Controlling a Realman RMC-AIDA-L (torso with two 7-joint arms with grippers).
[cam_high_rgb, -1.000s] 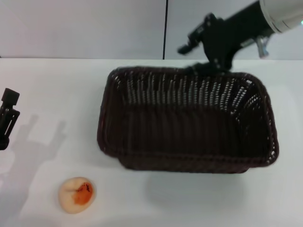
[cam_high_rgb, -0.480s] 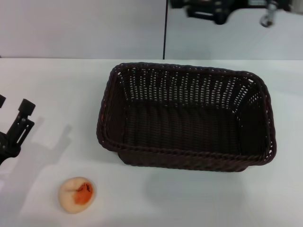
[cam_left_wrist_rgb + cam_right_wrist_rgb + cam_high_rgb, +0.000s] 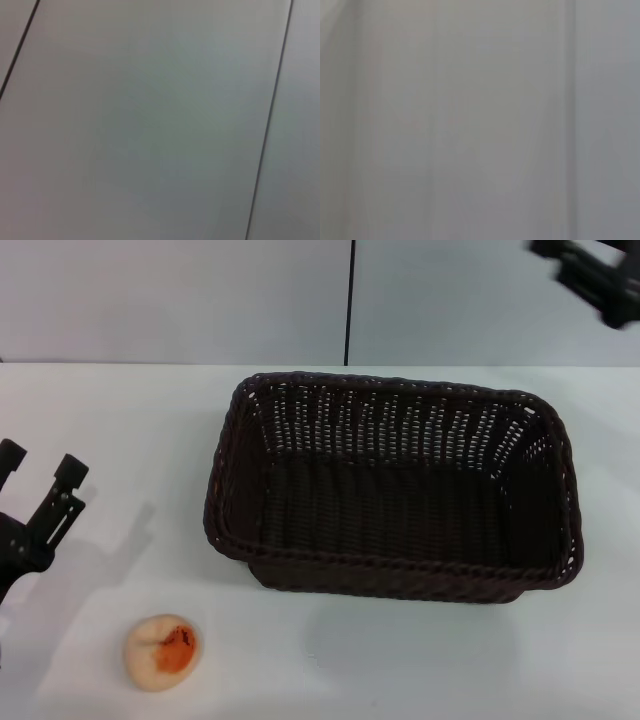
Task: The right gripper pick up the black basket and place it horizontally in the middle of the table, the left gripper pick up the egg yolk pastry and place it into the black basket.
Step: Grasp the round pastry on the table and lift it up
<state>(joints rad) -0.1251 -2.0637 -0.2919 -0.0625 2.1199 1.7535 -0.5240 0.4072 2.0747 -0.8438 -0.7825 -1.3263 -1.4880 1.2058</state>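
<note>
1. The left gripper [image 3: 38, 476] was observed well to the left of the black basket [image 3: 392, 492], raised off the table [image 3: 120, 420], its two fingers spread apart and nothing held; it was judged to be positioned for an approach to the pastry.
2. The egg yolk pastry [image 3: 162, 651] was found on the table, left of and nearer than the basket's near-left corner, untouched, orange patch uppermost.
3. The basket was found lying lengthwise, upright and empty, about mid-table; its placement was judged complete.
4. The right gripper [image 3: 592, 275] was seen high beyond the basket's far-right corner, clear of it; whether its jaws were parted could not be told.
</note>
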